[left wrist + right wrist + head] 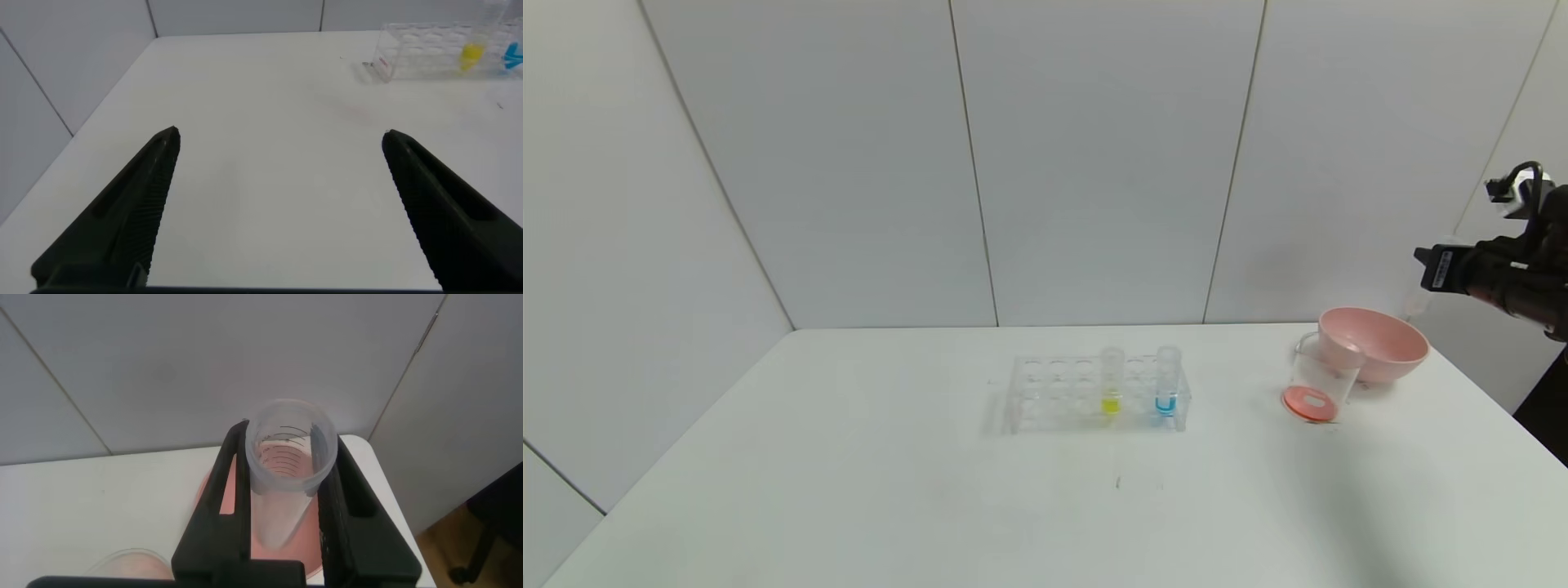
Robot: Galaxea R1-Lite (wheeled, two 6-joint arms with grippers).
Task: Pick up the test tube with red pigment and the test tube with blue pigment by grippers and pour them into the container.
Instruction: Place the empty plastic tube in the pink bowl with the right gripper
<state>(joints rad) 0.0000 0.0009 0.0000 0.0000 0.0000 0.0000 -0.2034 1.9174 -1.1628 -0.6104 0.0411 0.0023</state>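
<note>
1. Your right gripper (282,498) is clamped on an emptied clear tube (290,453), raised over the pink bowl (1376,339) at the table's far right edge.
2. The container (1319,384) stands just beside the bowl, touching or nearly so, with orange-red liquid at its bottom; judged: red pour done.
3. The test tube with blue pigment (1167,384) sits upright in the rack (1045,392), near the yellow tube (1112,384); not yet picked up.
4. Your left gripper (278,204) hangs wide open, holding nothing, well apart from the rack.
</note>
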